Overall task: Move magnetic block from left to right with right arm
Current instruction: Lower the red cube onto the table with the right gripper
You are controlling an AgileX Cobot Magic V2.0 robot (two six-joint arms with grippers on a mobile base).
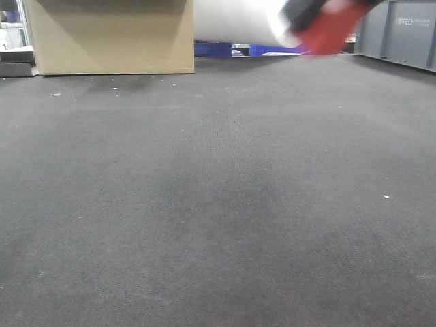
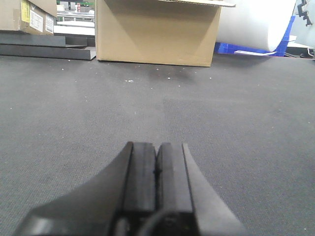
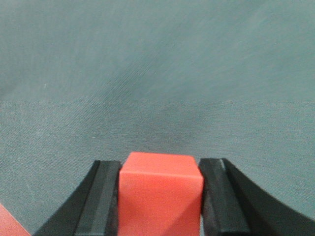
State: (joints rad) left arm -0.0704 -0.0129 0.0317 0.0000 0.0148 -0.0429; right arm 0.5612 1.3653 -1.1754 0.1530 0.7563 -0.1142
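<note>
Above grey carpet (image 1: 218, 204) — right gripper (image 3: 160, 196) pinching magnetic block (image 3: 160, 194) | left gripper (image 2: 157, 172) pressed together | crate (image 1: 402, 34) reads "TECH"

Cardboard box (image 1: 112, 34), perhaps grey crate (image 1: 402, 30)

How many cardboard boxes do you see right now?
2. A large box stands at back left. A labelled box sits at the far left in the left wrist view, cut off by the frame. Others may lie out of view.

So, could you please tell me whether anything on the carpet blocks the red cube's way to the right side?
Nothing visible does: the right tool holds the magnetic block aloft, over bare carpet.
</note>
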